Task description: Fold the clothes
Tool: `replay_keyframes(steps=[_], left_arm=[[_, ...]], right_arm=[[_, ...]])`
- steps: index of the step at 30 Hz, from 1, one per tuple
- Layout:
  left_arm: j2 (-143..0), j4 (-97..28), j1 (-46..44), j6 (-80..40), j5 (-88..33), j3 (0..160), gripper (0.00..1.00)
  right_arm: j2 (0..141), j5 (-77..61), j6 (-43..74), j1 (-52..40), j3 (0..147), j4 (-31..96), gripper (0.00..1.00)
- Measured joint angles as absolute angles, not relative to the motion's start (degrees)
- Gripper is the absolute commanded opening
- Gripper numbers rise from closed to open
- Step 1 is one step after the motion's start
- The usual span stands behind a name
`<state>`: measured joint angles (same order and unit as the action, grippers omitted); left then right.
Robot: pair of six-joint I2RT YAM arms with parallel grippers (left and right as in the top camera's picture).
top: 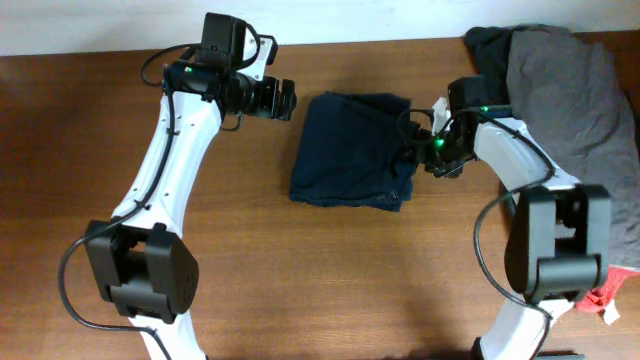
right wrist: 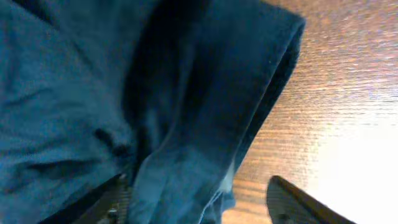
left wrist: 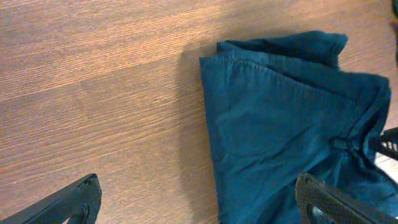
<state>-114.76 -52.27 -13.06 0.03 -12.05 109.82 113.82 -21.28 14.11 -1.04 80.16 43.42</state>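
The dark navy blue shorts (top: 350,150) lie folded in a rough rectangle at the middle of the table. My left gripper (top: 287,100) hovers open just off their top left corner. In the left wrist view its fingers (left wrist: 205,208) straddle the left edge of the shorts (left wrist: 280,118), one finger over bare wood and one over fabric. My right gripper (top: 420,152) is at the shorts' right edge. In the right wrist view its fingers (right wrist: 205,202) are spread apart with the folded hem of the shorts (right wrist: 186,124) lying between them, not pinched.
A pile of grey and charcoal garments (top: 565,85) lies at the table's back right corner, behind the right arm. A small red piece (top: 612,290) sits at the right edge near the front. Bare wooden table (top: 300,270) surrounds the shorts.
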Motion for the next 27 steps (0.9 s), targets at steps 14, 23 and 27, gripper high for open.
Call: replay_keyframes(steps=[14,23,27], left_arm=[[-114.8,-52.7,-8.1,1.2,-11.8,109.8,0.99],[-114.8,-52.7,0.0,1.1,-11.7,109.8,0.99],[-114.8,-52.6,1.8,1.1,-12.4,109.8,0.99]], right_arm=[[118.4,-24.7,13.0,-6.9,77.4,35.1,0.04],[118.4,-24.7,5.2,-19.1,79.9,40.4,0.11],[118.2,-29.7,2.7,-17.9,85.9,44.0,0.66]])
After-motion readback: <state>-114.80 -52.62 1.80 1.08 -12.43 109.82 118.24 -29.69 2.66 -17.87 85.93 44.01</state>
